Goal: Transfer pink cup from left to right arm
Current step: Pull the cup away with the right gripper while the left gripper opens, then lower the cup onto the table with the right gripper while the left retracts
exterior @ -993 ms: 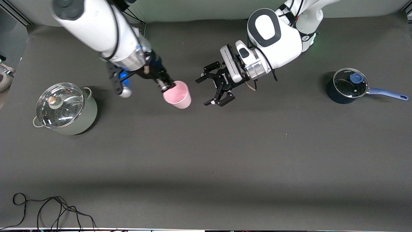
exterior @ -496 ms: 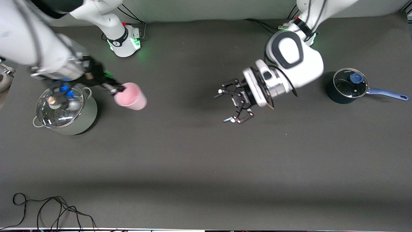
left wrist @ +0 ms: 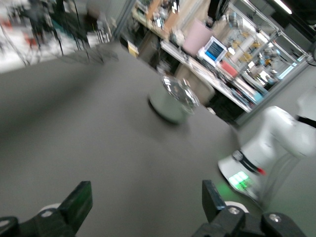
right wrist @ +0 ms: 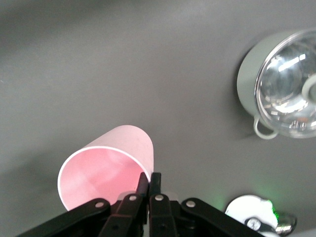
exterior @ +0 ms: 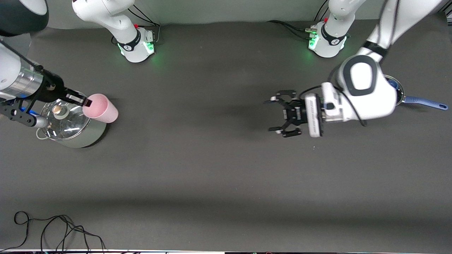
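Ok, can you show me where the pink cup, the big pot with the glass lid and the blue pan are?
pink cup (exterior: 102,110), front view, on its side wall.
big pot (exterior: 90,135), front view, on its pale green wall below the glass lid.
blue pan (exterior: 425,102), front view, on its handle.

Pale green pot (exterior: 79,135) with glass lid (exterior: 65,120); blue saucepan (exterior: 420,100) at the table's (exterior: 212,169) other end; black cable (exterior: 53,229) nearer the camera than the pot.

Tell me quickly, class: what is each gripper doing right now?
Left gripper: open, empty, over bare table.
Right gripper: shut on the pink cup rim, beside the lidded pot.
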Tool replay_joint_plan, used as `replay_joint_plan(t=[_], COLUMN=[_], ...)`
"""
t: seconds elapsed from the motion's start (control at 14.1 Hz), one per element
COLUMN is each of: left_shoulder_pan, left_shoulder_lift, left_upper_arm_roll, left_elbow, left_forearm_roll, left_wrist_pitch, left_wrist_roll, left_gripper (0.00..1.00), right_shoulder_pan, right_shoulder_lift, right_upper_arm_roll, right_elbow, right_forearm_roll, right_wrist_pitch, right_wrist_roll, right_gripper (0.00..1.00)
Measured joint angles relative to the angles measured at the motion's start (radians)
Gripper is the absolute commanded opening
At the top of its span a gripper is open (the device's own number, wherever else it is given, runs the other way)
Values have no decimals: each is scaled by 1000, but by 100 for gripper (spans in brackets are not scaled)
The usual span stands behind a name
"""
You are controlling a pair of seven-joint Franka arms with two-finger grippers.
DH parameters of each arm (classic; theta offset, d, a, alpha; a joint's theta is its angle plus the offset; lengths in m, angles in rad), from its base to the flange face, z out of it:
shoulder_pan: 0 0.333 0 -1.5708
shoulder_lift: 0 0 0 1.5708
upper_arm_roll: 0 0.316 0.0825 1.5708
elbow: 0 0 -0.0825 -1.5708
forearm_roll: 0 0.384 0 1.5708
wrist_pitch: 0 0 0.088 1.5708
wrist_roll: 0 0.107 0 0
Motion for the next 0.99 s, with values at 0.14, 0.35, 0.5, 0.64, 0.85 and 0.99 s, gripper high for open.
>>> replay_joint_plan(t=[0.14,0.35,0.5,0.64,0.85,0.99], left_shoulder_pan=[95,198,219,220,216,216], left_shoulder_lift=[-2,-3,-4,-4,-7,-10], left_upper_arm_roll=[5,15,38,55,55,57], left_elbow=[33,127,223,322,424,456], left_forearm_roll=[172,411,533,661,841,943], left_wrist_pitch=[-196,-464,-622,-734,-804,-824], left_wrist_roll=[-138,-352,-463,-552,-659,-770], left_gripper=[99,99,99,99,99,100], right_shoulder_pan=[0,0,4,11,13,16], right_shoulder_lift=[-18,-44,-48,-48,-26,25], right_upper_arm_roll=[-25,-45,-45,-44,-43,-41], right_elbow=[-103,-316,-435,-530,-690,-780], right_forearm_roll=[-3,-6,-7,-7,-8,-9], right_wrist_pitch=[106,324,454,567,796,958], right_wrist_roll=[-62,-122,-129,-130,-130,-131], right_gripper=[0,0,0,0,0,0])
